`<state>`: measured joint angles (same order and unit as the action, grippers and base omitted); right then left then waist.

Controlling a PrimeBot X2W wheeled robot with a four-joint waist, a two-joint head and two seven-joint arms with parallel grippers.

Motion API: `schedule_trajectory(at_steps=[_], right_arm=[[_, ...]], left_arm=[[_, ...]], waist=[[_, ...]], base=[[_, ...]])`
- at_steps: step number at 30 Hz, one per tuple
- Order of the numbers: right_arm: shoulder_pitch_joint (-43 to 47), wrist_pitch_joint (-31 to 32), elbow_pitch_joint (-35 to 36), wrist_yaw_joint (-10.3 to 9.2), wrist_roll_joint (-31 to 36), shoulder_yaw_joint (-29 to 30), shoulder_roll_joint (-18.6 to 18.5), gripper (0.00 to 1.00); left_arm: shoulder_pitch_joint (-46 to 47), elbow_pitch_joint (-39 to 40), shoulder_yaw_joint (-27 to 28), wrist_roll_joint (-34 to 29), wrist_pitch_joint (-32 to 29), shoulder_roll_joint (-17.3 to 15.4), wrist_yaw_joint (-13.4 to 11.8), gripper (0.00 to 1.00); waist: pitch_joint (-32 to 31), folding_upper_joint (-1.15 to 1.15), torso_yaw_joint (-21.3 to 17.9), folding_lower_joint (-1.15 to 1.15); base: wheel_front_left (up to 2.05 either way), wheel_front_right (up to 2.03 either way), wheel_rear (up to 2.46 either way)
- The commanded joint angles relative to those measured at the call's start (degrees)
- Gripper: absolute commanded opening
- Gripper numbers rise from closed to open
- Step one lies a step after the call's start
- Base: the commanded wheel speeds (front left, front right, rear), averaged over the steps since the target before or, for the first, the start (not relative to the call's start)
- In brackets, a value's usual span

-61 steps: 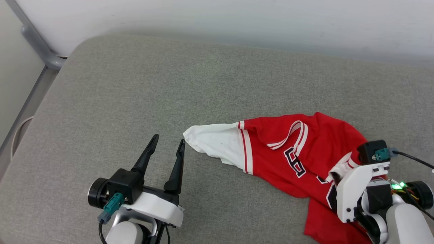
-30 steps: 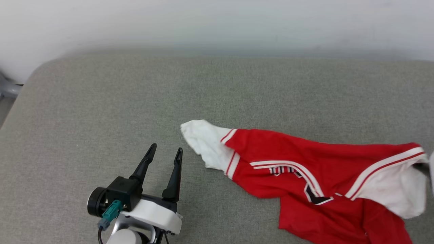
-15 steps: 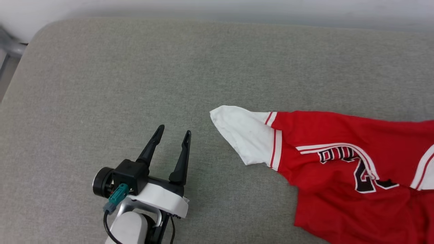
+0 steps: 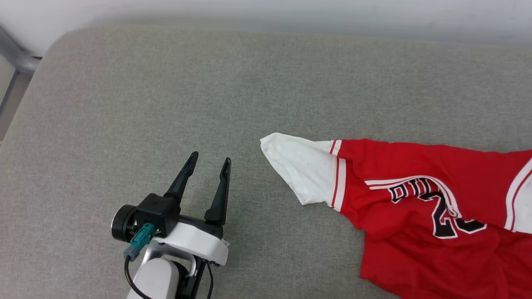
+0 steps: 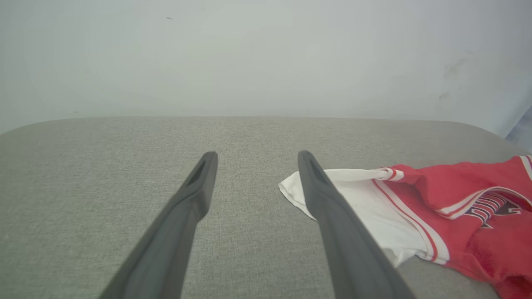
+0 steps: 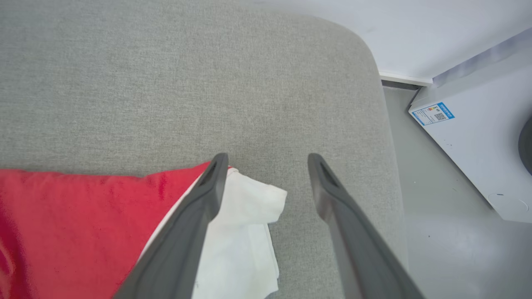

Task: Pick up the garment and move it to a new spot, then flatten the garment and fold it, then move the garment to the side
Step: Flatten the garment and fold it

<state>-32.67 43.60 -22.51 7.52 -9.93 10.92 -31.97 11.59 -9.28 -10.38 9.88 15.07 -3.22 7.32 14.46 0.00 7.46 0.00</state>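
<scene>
The red shirt (image 4: 415,216) lies crumpled on the grey cushion (image 4: 166,83), over on the robot's right side, with its lettering facing up. One white sleeve (image 4: 303,170) points toward the left gripper (image 4: 210,158), which hangs near it with its fingers spread wide and nothing between them. The right gripper (image 6: 267,157) is over the shirt's far end, near the cushion's rounded corner. Its fingers are also spread and empty, and the other white sleeve (image 6: 245,232) lies bunched beneath them.

A grey woven-fabric cushion with rounded corners (image 4: 166,104) is stretching below a plain white wall (image 4: 291,12). A grey metal rail (image 4: 16,58) is standing at upper left. A white blue-labelled box (image 6: 469,137) is sitting on pale grey floor (image 6: 436,232).
</scene>
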Motion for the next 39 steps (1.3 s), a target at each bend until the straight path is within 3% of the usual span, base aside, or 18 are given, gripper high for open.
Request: schedule_trajectory(at_steps=[1, 13, 22, 30, 36, 39], right_arm=[[-0.9, -3.2, -0.1, -0.06, -0.1, -0.3, 0.9, 1.0], [6.7, -28.5, 7.6, -0.07, -7.1, -5.9, 5.4, 1.0], [19.7, -41.4, 18.8, -0.06, -7.3, -4.5, 13.9, 1.0], [27.4, -46.2, 19.5, -0.05, -8.0, -2.8, 19.3, 1.0], [28.8, -45.3, 19.0, -0.05, -6.7, -2.0, 19.5, 1.0], [28.3, -41.7, 18.7, -0.05, -6.0, -0.5, 18.2, 1.0]], left_arm=[[-0.7, 0.0, 0.5, -0.2, 0.1, 0.0, 0.0, 1.0], [-4.2, 1.0, 2.7, 0.9, 0.1, 0.0, 0.1, 1.0], [-6.9, 2.2, 4.7, 1.6, 0.1, 0.1, 0.1, 1.0], [-8.5, 3.2, 6.2, 2.4, 0.1, 0.2, 0.2, 1.0], [-9.0, 3.6, 6.2, 2.4, 0.1, 0.3, 0.2, 1.0], [-8.7, 3.8, 6.0, 1.9, 0.1, 0.3, 0.2, 1.0]], waist=[[-1.6, 0.0, -1.1, 0.0], [-8.3, 0.0, -5.4, 0.0], [-10.5, 0.0, -6.8, 0.0], [-10.7, 0.0, -7.3, 0.0], [-10.5, 0.0, -7.4, 0.0], [-9.7, 0.0, -7.3, 0.0]], base=[[0.0, 0.0, 0.0], [0.0, 0.0, 0.0], [0.0, 0.0, 0.0], [0.0, 0.0, 0.0], [0.0, 0.0, 0.0], [0.0, 0.0, 0.0]])
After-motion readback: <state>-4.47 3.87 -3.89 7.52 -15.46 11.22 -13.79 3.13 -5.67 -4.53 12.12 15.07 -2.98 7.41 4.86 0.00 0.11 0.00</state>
